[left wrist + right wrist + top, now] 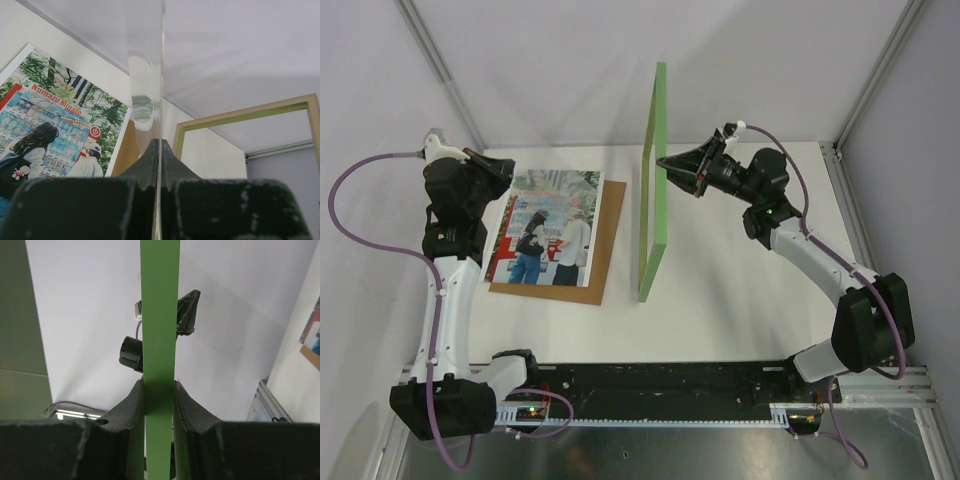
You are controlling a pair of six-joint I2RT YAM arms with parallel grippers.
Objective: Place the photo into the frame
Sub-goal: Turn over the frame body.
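Observation:
The green frame [655, 200] stands upright on its long edge at the table's middle. My right gripper [665, 163] is shut on its top bar; in the right wrist view the green bar [160, 315] sits between my jaws [159, 385]. The photo [550, 235] lies flat on the brown backing board [605, 250], left of the frame. My left gripper [508, 170] is at the photo's far left corner. In the left wrist view it [159, 142] is shut on a thin clear pane [145, 75] seen edge-on, with the photo [50, 125] to its left and the frame [240, 116] to its right.
White enclosure walls close the back and both sides. A black and metal rail [670, 385] runs along the near edge between the arm bases. The left arm [131, 352] shows behind the frame in the right wrist view.

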